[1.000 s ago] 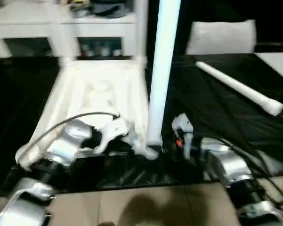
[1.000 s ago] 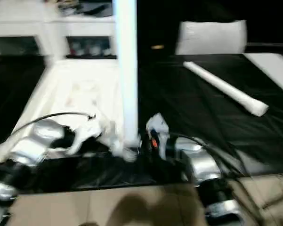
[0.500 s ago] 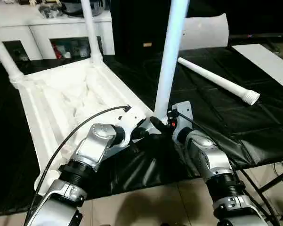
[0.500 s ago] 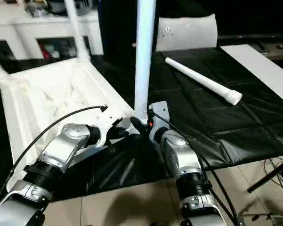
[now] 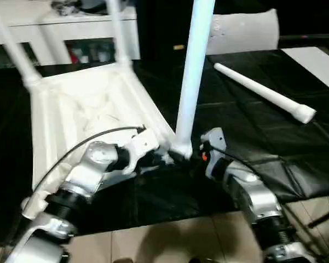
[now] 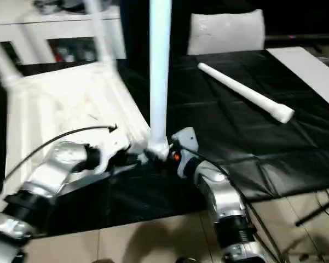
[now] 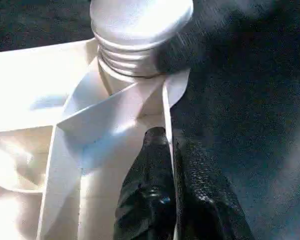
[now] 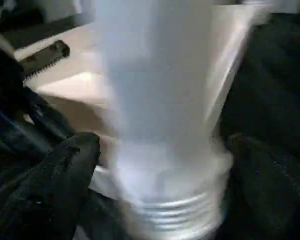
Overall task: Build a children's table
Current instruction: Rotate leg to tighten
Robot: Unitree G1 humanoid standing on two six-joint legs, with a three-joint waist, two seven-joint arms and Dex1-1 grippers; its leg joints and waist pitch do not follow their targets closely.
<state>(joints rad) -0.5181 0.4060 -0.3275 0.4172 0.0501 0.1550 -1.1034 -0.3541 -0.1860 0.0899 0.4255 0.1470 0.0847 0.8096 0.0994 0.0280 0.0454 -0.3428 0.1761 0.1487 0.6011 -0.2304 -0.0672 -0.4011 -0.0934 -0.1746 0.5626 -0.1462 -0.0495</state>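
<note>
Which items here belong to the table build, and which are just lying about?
Job:
- upturned table top
- two legs at its far corners
- upright leg at the near corner
- loose leg on the black cover

Lying about:
- white cabinet
- white cushion
- white board
</note>
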